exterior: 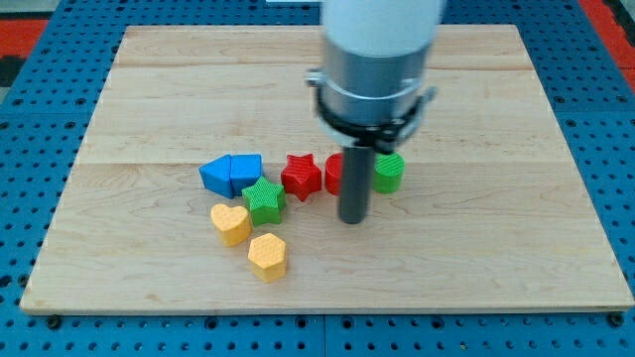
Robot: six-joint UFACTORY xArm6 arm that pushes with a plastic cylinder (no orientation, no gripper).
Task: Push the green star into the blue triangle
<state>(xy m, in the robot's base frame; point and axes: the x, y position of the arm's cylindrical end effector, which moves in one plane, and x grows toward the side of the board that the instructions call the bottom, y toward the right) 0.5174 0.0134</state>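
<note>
The green star (264,200) lies on the wooden board left of centre. It touches the lower right of a blue block (246,171), which sits beside the blue triangle (215,177). My tip (352,219) rests on the board to the right of the green star, apart from it, just below a red block (334,173) that the rod partly hides. A red star (302,176) lies between the green star and my tip, slightly higher in the view.
A green round block (389,173) sits right of the rod. A yellow heart (230,223) and a yellow block (267,255) lie below the green star. The wooden board (496,248) rests on a blue pegboard surface.
</note>
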